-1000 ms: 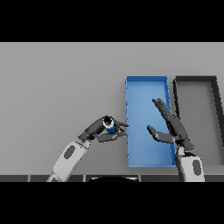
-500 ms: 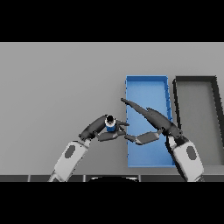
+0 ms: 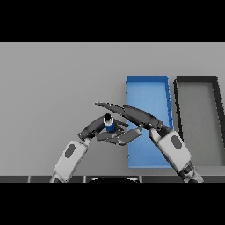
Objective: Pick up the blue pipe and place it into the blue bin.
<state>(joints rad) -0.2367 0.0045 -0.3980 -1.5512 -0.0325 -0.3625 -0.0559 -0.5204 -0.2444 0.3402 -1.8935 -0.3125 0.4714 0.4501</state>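
Left hand (image 3: 91, 128) reaching up from the near left over the grey table (image 3: 52, 88), fingers curled toward the blue pipe (image 3: 108, 123) and touching its left side. Pipe upright, dark open top showing, just left of the blue bin (image 3: 146, 81) and outside it. Right hand (image 3: 136, 116) stretched leftward from the near right across the bin's left wall, fingers (image 3: 105, 106) straight and spread, the far ones passing just behind the pipe, thumb (image 3: 125, 137) lying on its near side. Pipe thus framed between both hands, the left closing around it, the right open beside it; cannot tell whether lifted or resting on the table. Farther right, a black bin (image 3: 197, 79) standing alongside the blue one, close but apart.
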